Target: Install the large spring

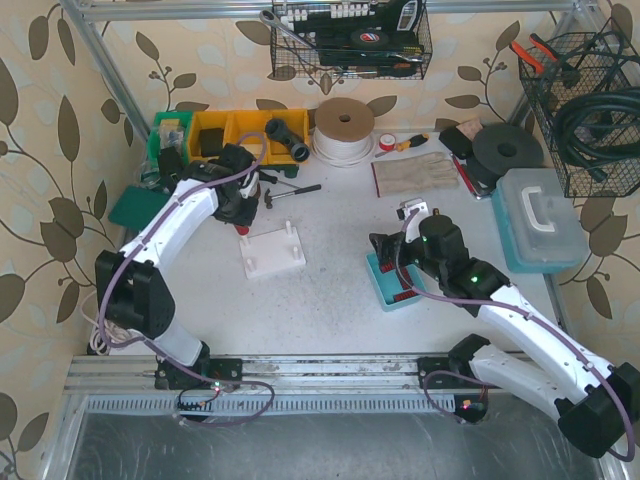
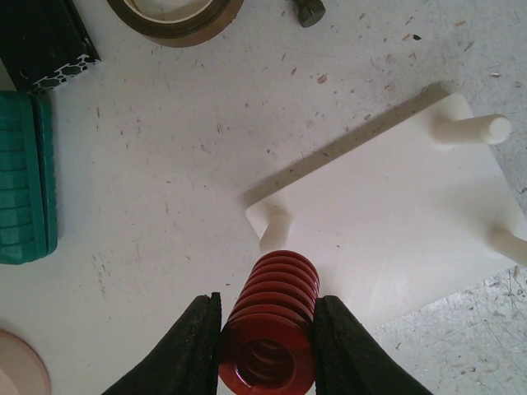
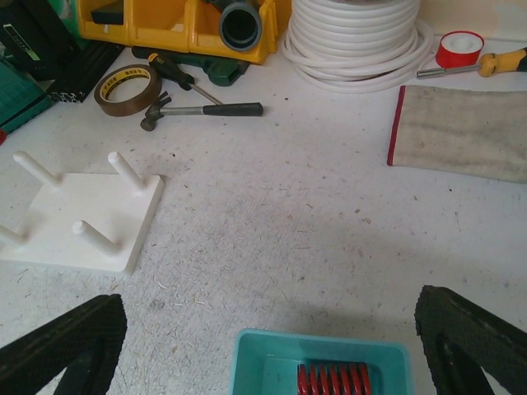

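- Around: tape (image 3: 125,89), hammer (image 3: 198,110), teal tray (image 3: 255,354) below right gripper (image 3: 268,341) — jaws wide apart.
- Red spring (image 2: 276,317), thick coils, clamped in left gripper (image 2: 268,317) — just beside corner peg (image 2: 276,230) of white base (image 2: 395,222).

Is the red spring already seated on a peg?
No, the left pincer grips the red spring just short of the nearest peg on the white base.

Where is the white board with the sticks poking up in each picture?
Top external: the white board lies left of the middle.
Left wrist: the board fills the right side, just beyond the red spring.
Right wrist: the board sits at the left edge.
Shared landmark: the brown tape roll lies beyond the board in both wrist views.
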`<move>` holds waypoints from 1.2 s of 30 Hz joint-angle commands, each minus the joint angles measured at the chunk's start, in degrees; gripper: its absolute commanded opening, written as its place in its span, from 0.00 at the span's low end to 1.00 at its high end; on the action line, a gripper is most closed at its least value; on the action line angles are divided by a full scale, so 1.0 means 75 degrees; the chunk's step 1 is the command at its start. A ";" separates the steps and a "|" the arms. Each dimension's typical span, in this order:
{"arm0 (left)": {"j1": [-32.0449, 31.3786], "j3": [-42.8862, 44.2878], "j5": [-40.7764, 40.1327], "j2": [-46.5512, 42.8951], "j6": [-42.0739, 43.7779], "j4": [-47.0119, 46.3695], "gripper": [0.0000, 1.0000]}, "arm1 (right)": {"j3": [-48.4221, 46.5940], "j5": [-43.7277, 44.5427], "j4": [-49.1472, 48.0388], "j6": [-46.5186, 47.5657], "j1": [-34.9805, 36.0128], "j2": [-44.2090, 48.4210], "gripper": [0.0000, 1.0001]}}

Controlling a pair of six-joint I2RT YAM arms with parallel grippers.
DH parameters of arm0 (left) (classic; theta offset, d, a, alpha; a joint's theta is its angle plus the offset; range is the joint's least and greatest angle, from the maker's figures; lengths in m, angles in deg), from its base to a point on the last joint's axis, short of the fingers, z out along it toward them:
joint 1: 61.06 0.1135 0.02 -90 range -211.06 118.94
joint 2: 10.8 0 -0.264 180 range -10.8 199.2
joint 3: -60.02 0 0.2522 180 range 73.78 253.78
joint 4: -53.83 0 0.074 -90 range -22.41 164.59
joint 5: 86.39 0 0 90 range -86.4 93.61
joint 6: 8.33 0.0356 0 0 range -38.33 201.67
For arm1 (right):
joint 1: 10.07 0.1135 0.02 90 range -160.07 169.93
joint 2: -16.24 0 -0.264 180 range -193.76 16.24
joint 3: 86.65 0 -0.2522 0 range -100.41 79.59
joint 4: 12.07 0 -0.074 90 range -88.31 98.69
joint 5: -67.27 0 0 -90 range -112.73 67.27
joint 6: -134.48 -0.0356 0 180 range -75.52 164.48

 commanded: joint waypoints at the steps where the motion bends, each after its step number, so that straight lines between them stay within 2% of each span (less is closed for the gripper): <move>1: 0.0109 -0.0005 0.0037 0.0138 -0.0166 -0.0138 0.00 | 0.0138 0.0118 -0.0183 0.0109 0.0035 0.0107 0.94; 16: 0.0208 -0.0052 -0.0334 0.0805 -0.0195 -0.0322 0.00 | 0.0196 0.0135 -0.0163 0.0111 0.0045 0.0293 0.94; 25: 0.0232 -0.0339 -0.0139 0.1001 -0.0267 -0.0629 0.01 | 0.0196 0.0123 -0.0169 0.0133 0.0045 0.0274 0.94; 31: 0.0232 -0.0634 -0.0042 0.1165 -0.0350 -0.0978 0.11 | 0.0184 0.0135 -0.0184 0.0118 0.0039 0.0197 0.94; 36: 0.0232 -0.0664 0.0023 0.1337 -0.0408 -0.1073 0.30 | 0.0163 0.0135 -0.0141 0.0123 0.0042 0.0131 0.94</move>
